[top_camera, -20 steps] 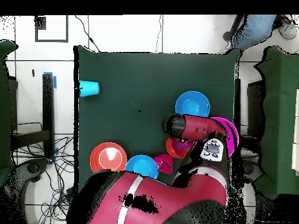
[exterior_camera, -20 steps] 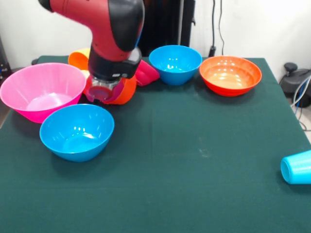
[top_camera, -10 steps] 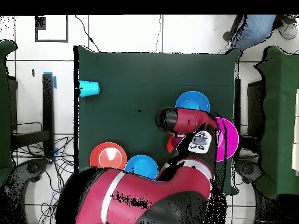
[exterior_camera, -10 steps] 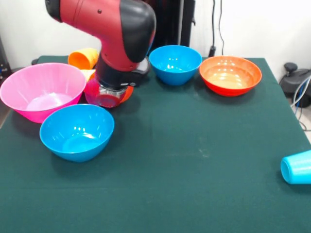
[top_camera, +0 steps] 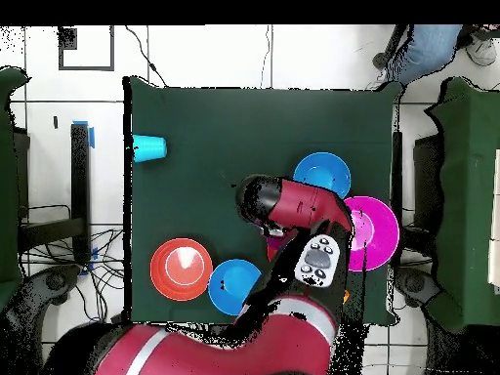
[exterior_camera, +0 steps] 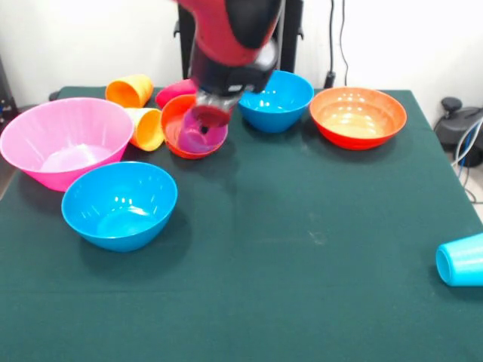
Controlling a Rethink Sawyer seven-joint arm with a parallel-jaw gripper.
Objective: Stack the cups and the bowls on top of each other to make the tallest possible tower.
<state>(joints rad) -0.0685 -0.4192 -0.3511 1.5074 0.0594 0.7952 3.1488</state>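
Note:
My gripper [exterior_camera: 207, 123] comes down from the arm at the top centre and is shut on the translucent purple cup [exterior_camera: 195, 140]. The cup hangs tilted inside the small orange bowl [exterior_camera: 173, 121]; this nested pair is the only tower. Behind it lies the magenta cup [exterior_camera: 173, 92]. An orange cup [exterior_camera: 130, 90] and a yellow-orange cup [exterior_camera: 148, 128] lie on their sides to the left. The large pink bowl [exterior_camera: 64, 139] and a blue bowl [exterior_camera: 119, 204] sit at the near left. In the overhead view the arm [top_camera: 283, 210] hides the gripper.
A second blue bowl [exterior_camera: 272, 98] and the wide orange-red bowl [exterior_camera: 357, 117] stand at the back right. A light blue cup [exterior_camera: 460, 260] lies on its side at the right edge, seen too as the light blue cup [top_camera: 148, 147] from overhead. A person's legs [top_camera: 420, 49] show beyond the table.
The arm has swung right and back, with the purple cup still in the small orange bowl. The magenta cup and the yellow-orange cup have come into sight.

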